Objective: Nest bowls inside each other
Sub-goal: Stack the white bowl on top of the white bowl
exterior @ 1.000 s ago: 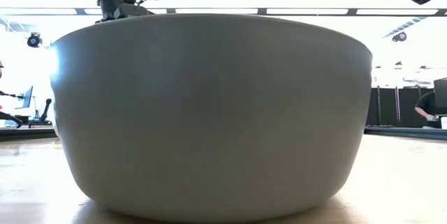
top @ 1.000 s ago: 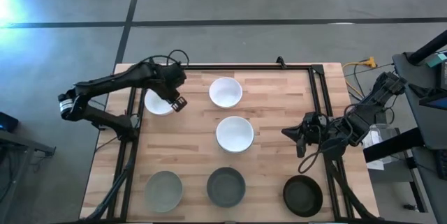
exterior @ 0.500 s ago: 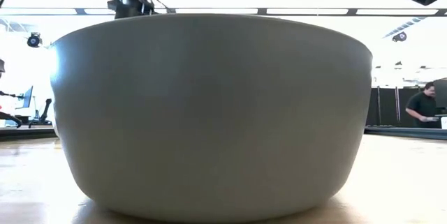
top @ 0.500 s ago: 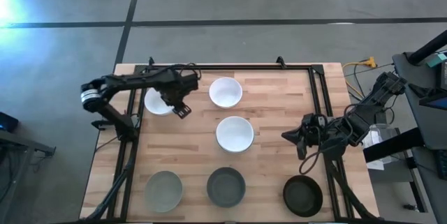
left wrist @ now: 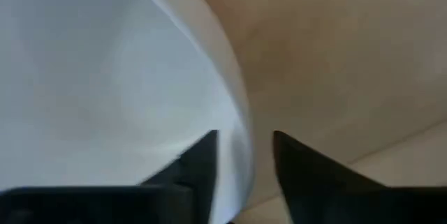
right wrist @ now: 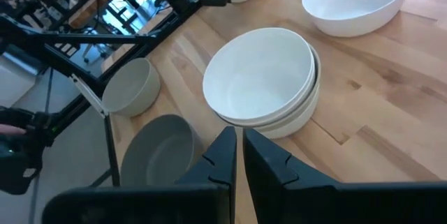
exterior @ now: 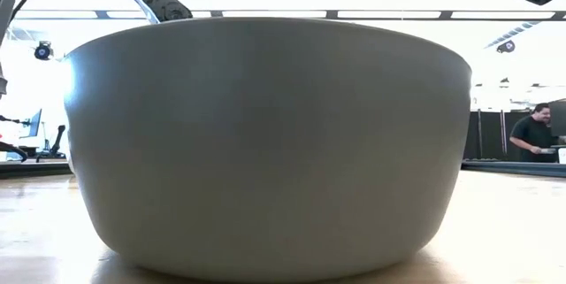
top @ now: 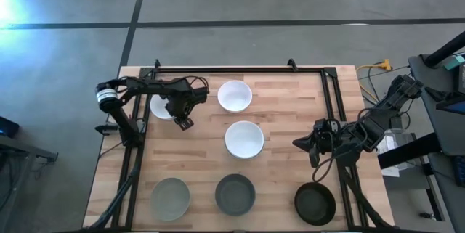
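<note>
Six bowls or stacks sit on the wooden table. A white bowl (top: 160, 107) stands at the far left, with another white bowl (top: 235, 96) beside it. A nested stack of white bowls (top: 244, 139) is mid-table. Along the near edge are a beige-grey bowl (top: 170, 197), a grey bowl (top: 235, 194) and a black bowl (top: 315, 204). My left gripper (top: 180, 115) points steeply down and is open. Its fingers straddle the far-left bowl's right rim (left wrist: 237, 112), one inside and one outside, and bare table shows between the outer finger and the rim. My right gripper (top: 298, 141) hovers shut right of the stack (right wrist: 262, 81).
Black frame rails (top: 330, 95) run along the table's far, left and right sides. The grey bowl (exterior: 265, 142) fills the low view and hides most of the table behind it. A person (exterior: 535, 129) stands far off in the room.
My left gripper has sunk toward the far-left white bowl's right rim and tipped to point more steeply down. In the low view it has dropped behind the grey bowl's rim. The bowls have not moved.
</note>
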Robot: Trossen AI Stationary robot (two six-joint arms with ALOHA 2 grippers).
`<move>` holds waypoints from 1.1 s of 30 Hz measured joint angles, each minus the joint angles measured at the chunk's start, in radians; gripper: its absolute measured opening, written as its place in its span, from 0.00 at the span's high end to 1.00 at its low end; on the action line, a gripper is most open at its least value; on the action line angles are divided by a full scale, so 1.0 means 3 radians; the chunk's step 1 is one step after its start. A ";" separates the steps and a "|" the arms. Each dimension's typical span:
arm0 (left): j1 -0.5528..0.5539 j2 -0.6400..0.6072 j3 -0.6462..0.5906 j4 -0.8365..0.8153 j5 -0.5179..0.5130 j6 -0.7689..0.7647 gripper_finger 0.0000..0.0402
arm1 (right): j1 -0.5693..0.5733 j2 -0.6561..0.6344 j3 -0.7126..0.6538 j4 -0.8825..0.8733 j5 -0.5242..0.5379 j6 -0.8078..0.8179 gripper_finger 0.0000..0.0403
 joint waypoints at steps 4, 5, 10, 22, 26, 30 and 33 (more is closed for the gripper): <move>0.0003 -0.0090 -0.0049 0.0020 0.0051 -0.0001 0.96 | 0.0000 0.0000 0.0000 0.0000 0.0000 -0.0003 0.94; 0.0003 -0.0119 -0.0054 0.0022 0.0075 0.0003 0.97 | 0.0000 0.0000 0.0000 0.0000 0.0000 -0.0001 0.94; -0.0044 -0.0397 0.0007 -0.0020 0.0175 0.0014 1.00 | 0.0000 0.0000 0.0000 -0.0003 0.0001 -0.0004 0.94; -0.0495 -0.1235 0.0839 0.0077 0.0413 0.0116 1.00 | -0.0006 0.0000 0.0000 -0.0019 0.0019 -0.0190 0.94; -0.0825 -0.1306 0.1150 0.0736 0.0709 0.0333 1.00 | -0.0009 0.0000 0.0000 -0.0018 0.0095 -0.0240 0.94; -0.1294 -0.1200 0.1364 0.1395 0.0801 0.1053 1.00 | -0.0009 0.0000 0.0000 -0.0018 0.0131 -0.0242 0.94; -0.1615 -0.0950 0.1555 0.1382 0.0828 0.1669 1.00 | -0.0009 0.0000 0.0000 -0.0017 0.0132 -0.0228 0.94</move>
